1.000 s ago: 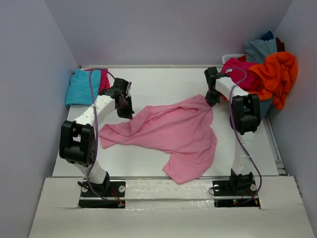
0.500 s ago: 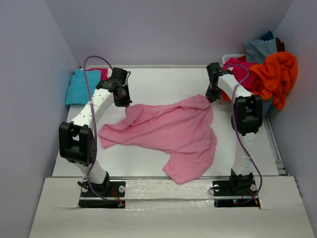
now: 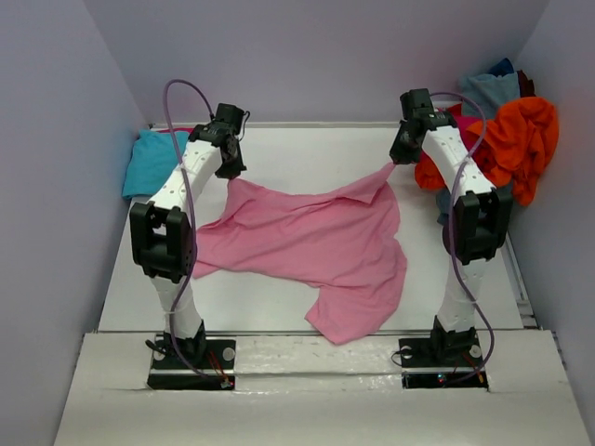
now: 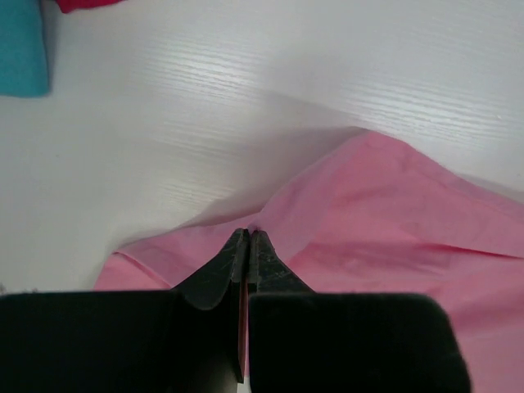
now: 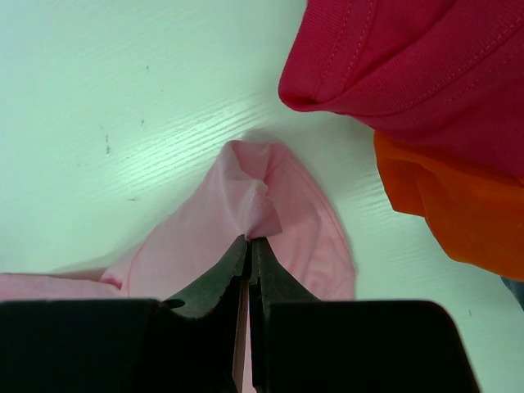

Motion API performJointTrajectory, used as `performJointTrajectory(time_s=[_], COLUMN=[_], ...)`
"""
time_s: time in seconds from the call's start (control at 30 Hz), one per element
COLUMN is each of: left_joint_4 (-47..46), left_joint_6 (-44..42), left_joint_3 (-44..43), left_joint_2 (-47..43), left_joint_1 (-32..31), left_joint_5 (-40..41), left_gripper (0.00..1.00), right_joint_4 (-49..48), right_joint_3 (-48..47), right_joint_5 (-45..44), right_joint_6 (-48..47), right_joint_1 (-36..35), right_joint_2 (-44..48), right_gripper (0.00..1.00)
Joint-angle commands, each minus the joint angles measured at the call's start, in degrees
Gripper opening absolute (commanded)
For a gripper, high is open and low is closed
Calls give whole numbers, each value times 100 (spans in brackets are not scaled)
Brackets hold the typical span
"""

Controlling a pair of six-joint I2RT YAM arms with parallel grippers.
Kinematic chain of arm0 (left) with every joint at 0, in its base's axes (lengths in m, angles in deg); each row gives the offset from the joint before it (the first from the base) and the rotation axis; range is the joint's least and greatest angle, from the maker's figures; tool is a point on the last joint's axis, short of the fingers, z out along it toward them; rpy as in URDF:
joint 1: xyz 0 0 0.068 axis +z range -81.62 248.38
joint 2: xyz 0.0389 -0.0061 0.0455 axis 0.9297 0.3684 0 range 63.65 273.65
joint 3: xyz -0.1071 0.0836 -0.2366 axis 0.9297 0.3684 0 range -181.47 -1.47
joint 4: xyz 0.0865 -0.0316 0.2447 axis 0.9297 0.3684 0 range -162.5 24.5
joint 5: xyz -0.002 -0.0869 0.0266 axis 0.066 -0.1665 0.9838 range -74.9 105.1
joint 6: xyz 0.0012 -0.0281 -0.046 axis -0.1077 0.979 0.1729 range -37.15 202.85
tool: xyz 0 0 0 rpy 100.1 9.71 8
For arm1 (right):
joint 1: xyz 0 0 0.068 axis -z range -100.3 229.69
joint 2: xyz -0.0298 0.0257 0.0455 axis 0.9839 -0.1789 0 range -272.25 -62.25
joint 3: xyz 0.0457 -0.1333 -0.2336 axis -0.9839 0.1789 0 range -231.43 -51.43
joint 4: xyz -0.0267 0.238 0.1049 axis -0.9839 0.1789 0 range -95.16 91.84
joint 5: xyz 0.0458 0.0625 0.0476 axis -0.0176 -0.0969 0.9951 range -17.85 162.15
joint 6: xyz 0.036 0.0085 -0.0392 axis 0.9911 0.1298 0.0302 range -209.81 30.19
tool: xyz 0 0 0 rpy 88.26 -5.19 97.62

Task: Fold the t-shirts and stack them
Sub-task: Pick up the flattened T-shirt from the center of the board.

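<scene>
At the far left of the table [image 3: 307, 149], a turquoise t-shirt [image 3: 149, 165] is lying in a compact shape that looks folded. A sliver of red-magenta cloth [image 4: 86, 3] is showing just beside it in the left wrist view. I am taking these two as the finished part of the job.

Next to them, the left end effector [image 3: 230, 172] is pinching one far corner of the light pink t-shirt [image 3: 307, 242], its fingers pressed together on the cloth. The shirt is stretching across the middle of the table. Its far edge is being held up between the two arms, while the rest is trailing, wrinkled, toward the near edge. No fold is showing in it yet, so this looks like the spreading-out step, with the folding and stacking left to do.

The right end effector [image 3: 398, 158] is likewise clamping the opposite far corner, a small bunch of pink fabric caught between its closed fingers.

At the far right, a loose heap is waiting: a magenta t-shirt [image 5: 426, 57], an orange t-shirt [image 3: 521, 139] and a grey-blue t-shirt [image 3: 488, 91] are all lying crumpled. By my reckoning, most of the work is lying ahead.
</scene>
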Motion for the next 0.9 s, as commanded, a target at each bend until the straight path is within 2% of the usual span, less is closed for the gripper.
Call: performJointTrajectory(time_s=[0.0, 0.33, 0.57, 0.87], left_joint_4=[235, 385, 473, 411], left_joint_6=[121, 182, 279, 341], left_joint_3=[-445, -1139, -1955, -2809], left_joint_2=[89, 528, 1125, 1968], left_joint_1=[245, 746, 747, 800], left_joint_5=[387, 660, 642, 721], left_gripper=[6, 6, 6, 6], right_joint_4=[144, 451, 741, 698], right_joint_3=[-323, -902, -1684, -2098], right_joint_5=[121, 50, 59, 182], right_joint_6=[-69, 10, 54, 37], right_joint_1=[34, 34, 34, 34], right_joint_2=[356, 41, -583, -1278], right_gripper=[7, 7, 7, 7])
